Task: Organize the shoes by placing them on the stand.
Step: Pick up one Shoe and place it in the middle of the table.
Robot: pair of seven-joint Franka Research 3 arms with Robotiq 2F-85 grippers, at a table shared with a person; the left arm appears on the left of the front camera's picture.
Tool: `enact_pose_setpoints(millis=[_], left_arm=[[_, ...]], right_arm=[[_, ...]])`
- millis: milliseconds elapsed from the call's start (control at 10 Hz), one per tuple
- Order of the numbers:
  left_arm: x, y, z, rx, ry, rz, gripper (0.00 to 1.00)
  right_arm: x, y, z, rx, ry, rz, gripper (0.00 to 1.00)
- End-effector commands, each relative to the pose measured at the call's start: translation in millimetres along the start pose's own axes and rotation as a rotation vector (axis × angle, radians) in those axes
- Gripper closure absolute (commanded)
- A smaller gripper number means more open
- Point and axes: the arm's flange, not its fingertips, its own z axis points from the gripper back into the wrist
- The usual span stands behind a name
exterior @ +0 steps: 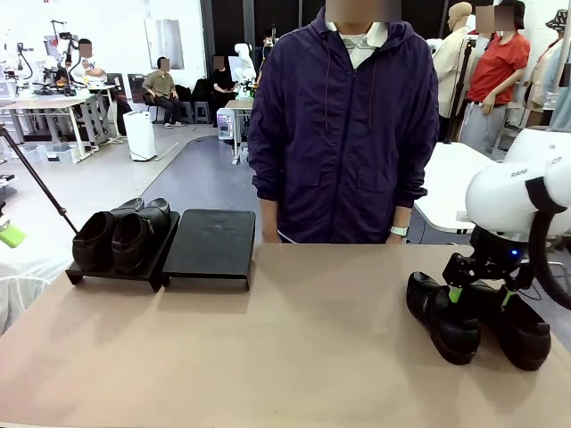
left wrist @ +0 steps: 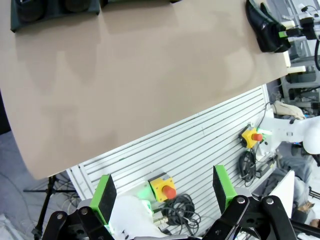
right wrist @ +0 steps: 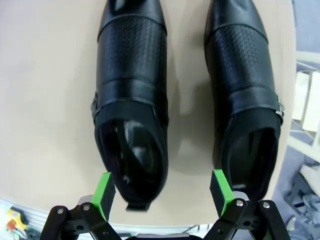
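Nearest me, two black shoes [exterior: 442, 321] [right wrist: 131, 100], perforated uppers, side buckles, sit on the desk [exterior: 268, 339], right side; my right end effector [exterior: 482, 297] [right wrist: 162, 192] hangs released above their heels. Two more shoes [exterior: 120, 236] fill the left panel of the stand [exterior: 210, 245], far left. My left end effector [left wrist: 162, 192] is released too.

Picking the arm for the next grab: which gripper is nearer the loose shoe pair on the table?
Right. The right gripper hangs open above the heels of the shoe pair. The left gripper sits open off the near edge of the table, far from them.
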Motion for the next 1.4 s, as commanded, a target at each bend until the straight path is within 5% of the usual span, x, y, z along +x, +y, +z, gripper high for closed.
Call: enact_pose_setpoints(millis=[0,800,1000,1300], left_arm=[[-1,1,2,-0.014,0.000,-0.010,0.00],[-1,1,2,-0.014,0.000,-0.010,0.00],[-1,1,2,-0.014,0.000,-0.010,0.00],[-1,1,2,-0.014,0.000,-0.010,0.00]], right_arm=[[21,10,-9,-0.020,0.009,-0.051,0.00],[31,13,-29,-0.044,0.070,-0.104,0.00],[31,13,-30,-0.036,0.089,-0.107,1.00],[32,13,-30,-0.040,0.101,-0.107,1.00]])
